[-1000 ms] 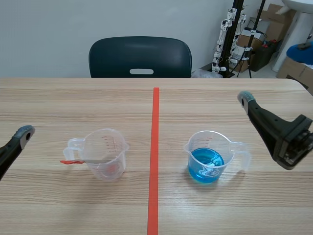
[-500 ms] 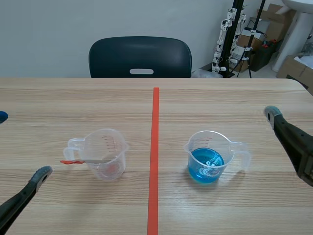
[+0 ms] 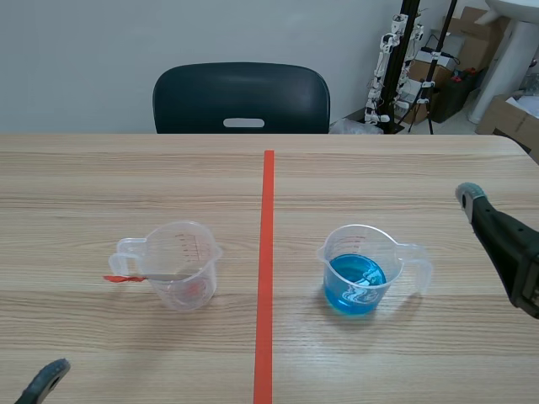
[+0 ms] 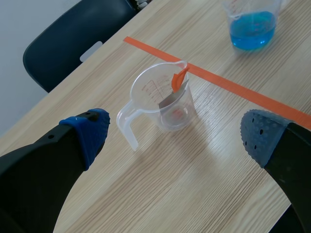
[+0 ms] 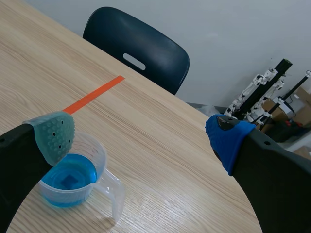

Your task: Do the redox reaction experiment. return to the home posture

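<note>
The left pincer (image 4: 176, 133) is released, its two blue-padded fingers spread wide and holding nothing. It hangs low at the near left corner of the bench (image 3: 126, 177), with only one fingertip showing in the scene view. Just ahead of it, in line with the gap between its fingers, stands a clear measuring cup (image 4: 160, 99), upright with its handle turned toward the left arm. A thin strip with an orange end (image 4: 179, 80) leans inside it, the orange end up at the rim.

The right pincer (image 5: 141, 137) is likewise released and grasps nothing; it has one grey-green pad and one blue. Beside and below its grey-green finger stands the cup of blue liquid (image 5: 73, 182), upright, handle toward the right arm, and untouched.

An orange-red tape line (image 3: 266, 269) runs down the middle of the bench with one cup on each side, well apart. A dark chair (image 3: 242, 98) stands behind the far edge.
</note>
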